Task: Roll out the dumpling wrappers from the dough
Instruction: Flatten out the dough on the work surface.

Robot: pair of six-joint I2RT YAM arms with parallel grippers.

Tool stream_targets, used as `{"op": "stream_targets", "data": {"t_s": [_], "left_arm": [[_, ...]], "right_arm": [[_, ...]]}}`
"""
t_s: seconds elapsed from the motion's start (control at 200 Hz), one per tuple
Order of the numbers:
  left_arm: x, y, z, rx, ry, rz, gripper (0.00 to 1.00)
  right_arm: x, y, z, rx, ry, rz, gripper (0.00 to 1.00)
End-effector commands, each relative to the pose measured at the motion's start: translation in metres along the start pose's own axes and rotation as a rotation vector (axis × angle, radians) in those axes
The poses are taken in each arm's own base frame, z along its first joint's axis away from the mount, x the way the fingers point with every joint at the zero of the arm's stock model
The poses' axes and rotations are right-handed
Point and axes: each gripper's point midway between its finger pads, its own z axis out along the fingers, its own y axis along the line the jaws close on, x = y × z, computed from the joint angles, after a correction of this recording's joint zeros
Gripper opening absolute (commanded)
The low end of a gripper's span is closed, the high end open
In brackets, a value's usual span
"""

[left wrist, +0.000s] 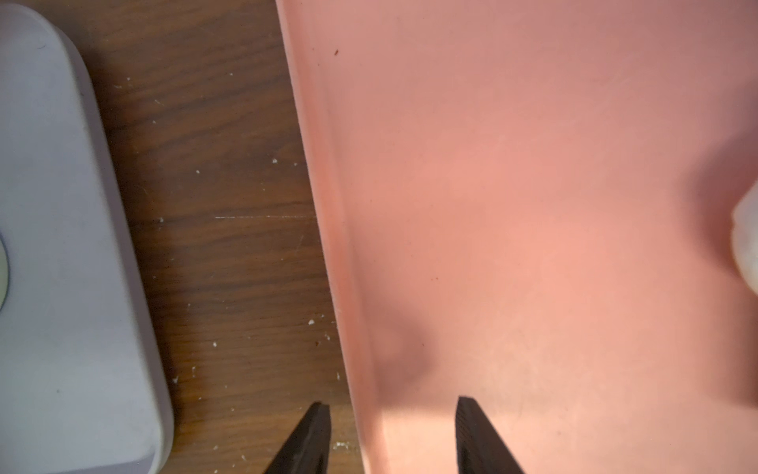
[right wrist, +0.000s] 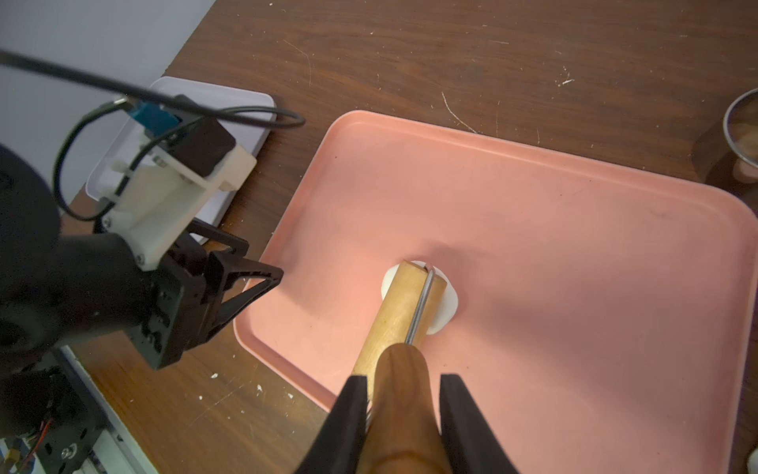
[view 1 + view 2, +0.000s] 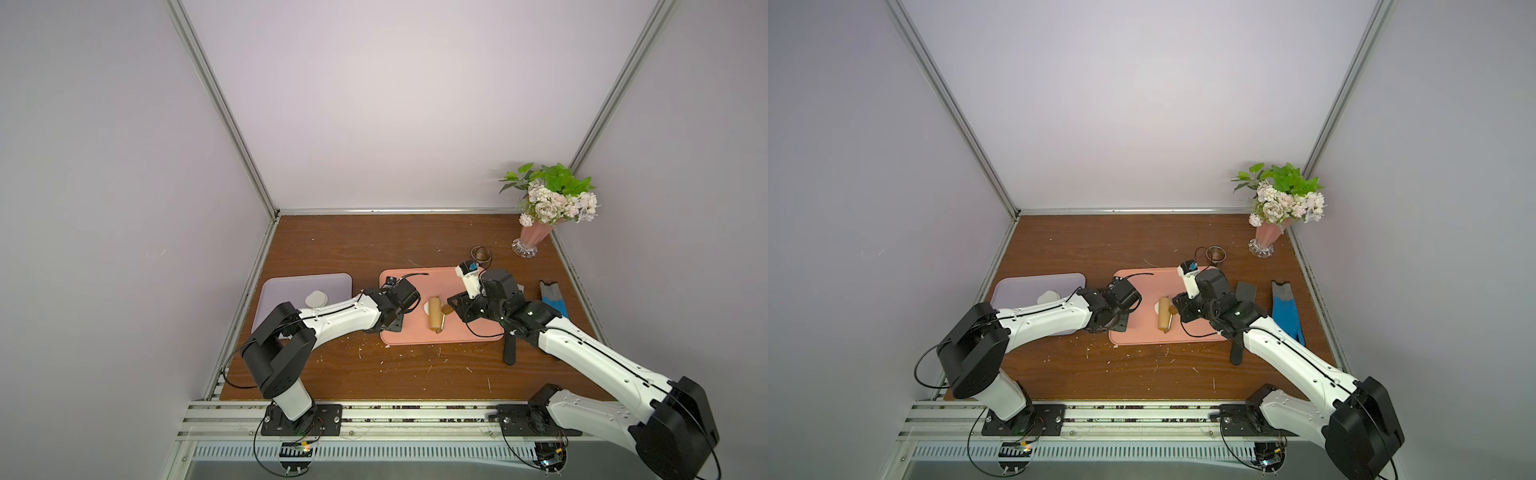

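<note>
Over the pink tray (image 3: 469, 332) at centre table, the right gripper (image 2: 404, 379) has its fingers pinching the dark wooden handle (image 2: 404, 410) of the tan roller (image 2: 404, 312). One black finger sits on each side of the handle. The roller runs near to far across the tray, and look, its far end is resting right on the dough (image 2: 445, 305). That is a flattened white patch, peeking out on both sides of the wood in the right wrist view. In both top views the dough lies in the left half of the tray, just left of the roller's far end.

Left gripper (image 1: 393, 404) now: fingers partly open, nothing between them. It sits over the tray's left rim, one fingertip above the brown table (image 3: 374, 249) and one above the pink surface.

Further left sits the purple tray (image 3: 332, 282), and on it the dumpling wrappers (image 3: 316, 298), pale round discs overlapping near its middle.

Beyond the pink tray's far right corner stands a steel ring cutter (image 3: 481, 253). A vase of flowers (image 3: 536, 232) is in the far right corner. A blue glove (image 3: 555, 297) lies at the right, and a black-handled tool (image 3: 509, 349) is partly hidden under the right arm.
</note>
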Motion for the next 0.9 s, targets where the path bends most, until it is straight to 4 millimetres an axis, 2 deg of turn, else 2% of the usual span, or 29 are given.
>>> {"op": "stream_targets", "data": {"t_s": [0.0,0.195,0.3,0.465,0.691,0.776,0.896], "left_arm": [[0.002,0.006,0.001,-0.021,0.014,-0.011,0.47],[0.002,0.008,0.004,-0.026,0.020,-0.013,0.45],[0.004,0.009,0.006,-0.035,0.024,-0.012,0.43],[0.008,0.010,0.011,-0.043,0.041,-0.007,0.34],[0.015,0.016,0.018,-0.067,0.061,-0.001,0.10],[0.016,0.017,0.019,-0.073,0.064,-0.001,0.05],[0.017,0.018,0.021,-0.076,0.066,-0.005,0.00]], "right_arm": [[0.012,-0.002,-0.014,0.010,0.024,-0.018,0.00],[0.032,0.003,-0.018,-0.023,0.083,0.000,0.00],[0.030,0.002,-0.018,-0.018,0.069,0.005,0.00],[-0.010,0.011,-0.023,-0.036,-0.041,0.035,0.00],[-0.074,0.022,-0.038,-0.043,-0.180,0.029,0.00],[-0.084,0.021,-0.037,-0.031,-0.184,0.012,0.00],[-0.085,0.017,-0.031,-0.013,-0.177,-0.006,0.00]]}}
